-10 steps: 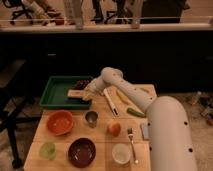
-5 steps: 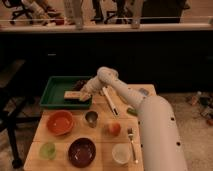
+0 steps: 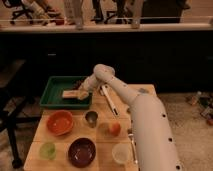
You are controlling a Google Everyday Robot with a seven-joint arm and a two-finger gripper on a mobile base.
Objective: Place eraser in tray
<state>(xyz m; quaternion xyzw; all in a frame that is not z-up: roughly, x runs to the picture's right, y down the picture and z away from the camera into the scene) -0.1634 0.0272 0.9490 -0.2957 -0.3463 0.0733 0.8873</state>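
The green tray [image 3: 51, 89] sits at the back left of the wooden table [image 3: 102, 142]. The tan eraser [image 3: 69, 94] lies flat over the tray's right half, just above or on its floor. My gripper [image 3: 80, 92] is at the eraser's right end, over the tray's right rim, shut on the eraser. The white arm [image 3: 142, 120] reaches in from the lower right and bends at an elbow [image 3: 102, 71] above the tray's corner.
In front of the tray stand an orange bowl [image 3: 60, 122], a small metal cup [image 3: 91, 118] and an orange fruit [image 3: 114, 128]. Nearer the front edge are a green cup [image 3: 47, 150], a maroon bowl [image 3: 82, 151] and a white cup [image 3: 120, 152]. A white utensil [image 3: 109, 101] lies beside the tray.
The gripper and the eraser have shifted a little to the left, further over the tray. The arm's forearm has swung with them.
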